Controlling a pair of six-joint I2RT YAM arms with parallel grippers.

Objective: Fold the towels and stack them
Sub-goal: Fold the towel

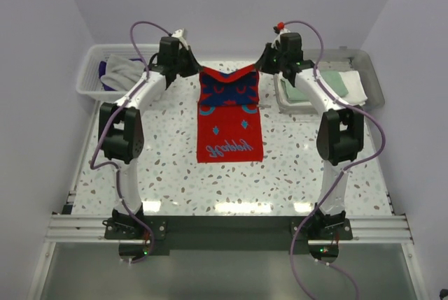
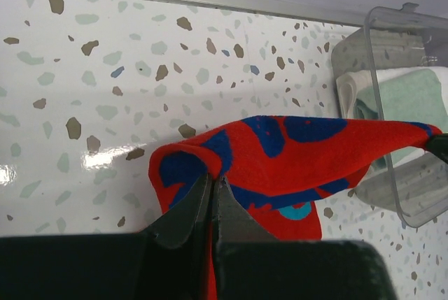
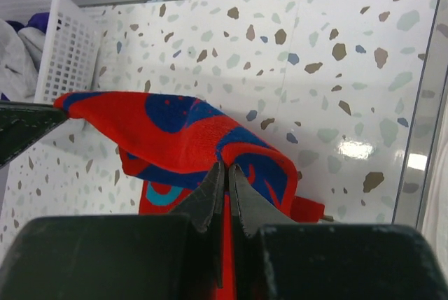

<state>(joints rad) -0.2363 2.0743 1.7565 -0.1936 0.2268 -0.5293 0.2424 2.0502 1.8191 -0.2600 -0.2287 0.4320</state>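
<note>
Worktop: speckled worktop [image 1: 161, 167], pale walls on three sides, metal rail along the near edge.
Towels, count: five. One turquoise-and-red patterned towel [image 1: 229, 129], one grey towel [image 1: 127, 69], one purple towel [image 1: 104, 73], one white towel [image 1: 355, 87], one mint towel [image 1: 319, 84].
Containers, count: one white basket [image 1: 87, 83] far left with grey and purple inside; one clear tray [image 1: 372, 76] far right with mint lying on white.
Tools, count: two.
Left tool [image 2: 215, 178]: clenched on the patterned towel's far-left corner.
Right tool [image 3: 225, 167]: clenched on the far-right corner.
Patterned towel, place: mid-worktop between basket and tray; far edge lifted and sagging between the tools, near part flat with script lettering.
Top view only: all five towels, flat lower half, both arms whole.
Left wrist only: pinch close up, tray wall, other tool's tip at the right edge.
Right wrist only: own pinch, basket slats, other tool's tip at the left.
Room: bare worktop near side and left of the towel; tray just beside the towel's right edge.
</note>
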